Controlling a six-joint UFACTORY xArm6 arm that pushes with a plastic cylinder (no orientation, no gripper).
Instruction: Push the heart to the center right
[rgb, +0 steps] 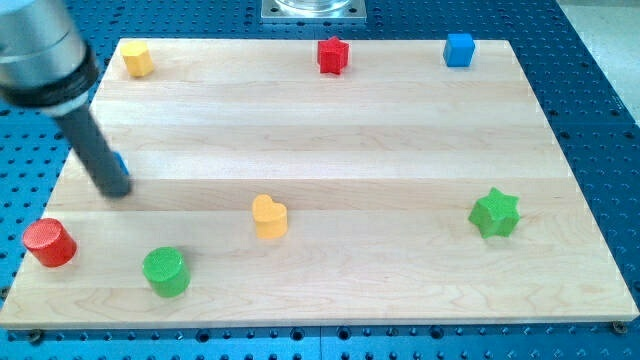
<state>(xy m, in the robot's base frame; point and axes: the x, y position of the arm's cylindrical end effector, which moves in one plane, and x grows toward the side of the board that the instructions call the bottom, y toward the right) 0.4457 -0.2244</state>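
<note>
The green cylinder (165, 271) is nearest, at 7 o'clock on the board (400, 150), and the red cylinder (49, 243) lies at 9 o'clock from it. The yellow heart (269, 217) sits low, left of centre, at 2 o'clock from the green cylinder. The green star (495, 213) is at 4 o'clock. My tip (119, 190), a bare rod holding nothing, is at 9 o'clock, well apart from the heart, half hiding a blue block (120, 163). Farthest: yellow block (138, 59), red star (333, 54), blue cube (459, 49).
</note>
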